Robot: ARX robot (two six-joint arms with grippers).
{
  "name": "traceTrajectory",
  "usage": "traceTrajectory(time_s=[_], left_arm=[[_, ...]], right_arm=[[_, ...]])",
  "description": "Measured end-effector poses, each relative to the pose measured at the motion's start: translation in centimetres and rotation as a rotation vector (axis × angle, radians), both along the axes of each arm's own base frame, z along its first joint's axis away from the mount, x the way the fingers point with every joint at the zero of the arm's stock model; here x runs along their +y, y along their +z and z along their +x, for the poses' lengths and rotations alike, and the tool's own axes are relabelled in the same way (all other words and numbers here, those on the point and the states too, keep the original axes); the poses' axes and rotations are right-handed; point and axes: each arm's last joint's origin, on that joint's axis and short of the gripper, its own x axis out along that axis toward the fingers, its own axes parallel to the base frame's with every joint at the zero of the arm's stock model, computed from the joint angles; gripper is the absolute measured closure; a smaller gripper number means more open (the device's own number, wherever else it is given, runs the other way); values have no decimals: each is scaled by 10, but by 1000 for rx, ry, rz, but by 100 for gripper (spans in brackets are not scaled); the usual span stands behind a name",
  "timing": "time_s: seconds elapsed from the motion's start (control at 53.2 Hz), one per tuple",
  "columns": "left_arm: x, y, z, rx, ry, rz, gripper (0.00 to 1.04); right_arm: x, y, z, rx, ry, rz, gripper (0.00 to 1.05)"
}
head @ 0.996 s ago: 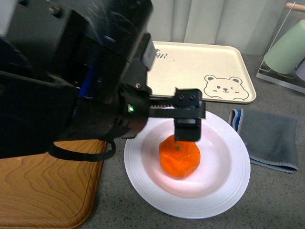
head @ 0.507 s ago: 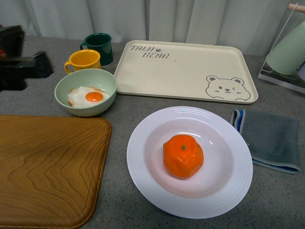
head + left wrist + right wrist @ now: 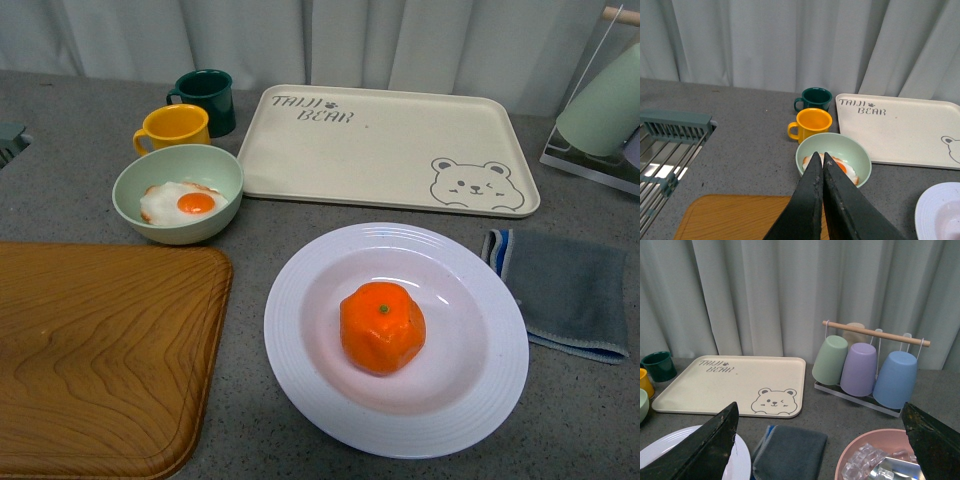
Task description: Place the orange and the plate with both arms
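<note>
The orange [image 3: 382, 326] sits in the middle of the white ridged plate [image 3: 480, 400] on the grey counter in the front view. Neither arm shows in that view. In the left wrist view my left gripper [image 3: 819, 156] is shut with nothing in it, its dark fingers [image 3: 810, 200] pressed together above the wooden board [image 3: 740, 217], with the plate's rim [image 3: 935, 207] off to one side. In the right wrist view my right gripper [image 3: 820, 412] is open wide, its fingers [image 3: 715, 447] far apart, above the plate's edge [image 3: 670, 445] and a grey cloth [image 3: 790, 450].
A pale green bowl with a fried egg [image 3: 180, 192], a yellow mug [image 3: 175, 127] and a dark green mug [image 3: 205, 95] stand at the back left. A cream bear tray [image 3: 390, 150], a wooden board [image 3: 100, 350], a cup rack [image 3: 865, 365], a pink bowl of ice [image 3: 880, 457] and a dish rack [image 3: 670, 145].
The left arm, whose gripper hung just over the orange one second ago, has withdrawn to the left and left the front view. The orange stays on the plate.
</note>
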Motion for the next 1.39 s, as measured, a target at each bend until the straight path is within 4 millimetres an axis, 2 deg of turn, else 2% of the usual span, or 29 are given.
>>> traceTrajectory(time_s=[0.413,1.391], left_arm=[[22,11,-26,-38,6,-5,101],[23,17,-57,-57,6,-5,101]], right_arm=[[0,0,0,0,0,0,9],[0,0,0,0,0,0,9]])
